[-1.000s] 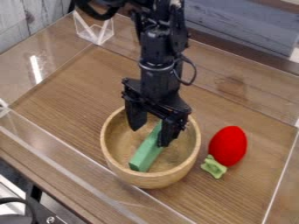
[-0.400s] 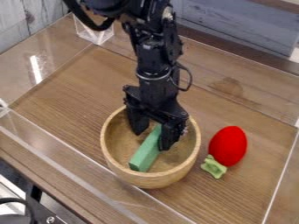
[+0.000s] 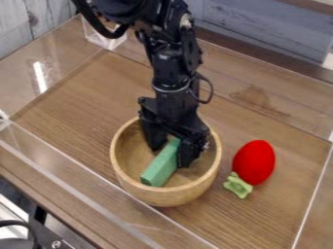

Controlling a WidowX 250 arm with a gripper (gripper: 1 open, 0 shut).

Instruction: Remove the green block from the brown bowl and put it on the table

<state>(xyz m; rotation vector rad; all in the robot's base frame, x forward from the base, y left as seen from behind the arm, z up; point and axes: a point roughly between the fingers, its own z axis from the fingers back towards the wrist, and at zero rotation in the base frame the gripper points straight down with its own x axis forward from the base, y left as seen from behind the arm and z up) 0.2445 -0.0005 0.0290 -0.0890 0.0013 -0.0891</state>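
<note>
A long green block [image 3: 163, 163] leans tilted inside the brown wooden bowl [image 3: 130, 180] at the table's front middle. My black gripper [image 3: 173, 146] points straight down into the bowl, its fingers open and standing either side of the block's upper end. Whether a finger touches the block I cannot tell. The block's top end is partly hidden behind the fingers.
A red strawberry-like toy [image 3: 254, 161] lies right of the bowl, with a small green piece [image 3: 237, 186] at its front. Clear plastic walls ring the wooden table [image 3: 78, 107], and a clear stand [image 3: 104, 34] sits at the back left.
The gripper has sunk slightly deeper into the bowl around the block's upper end; the arm above leans a little more left. The block and bowl have shifted slightly toward the back left.
</note>
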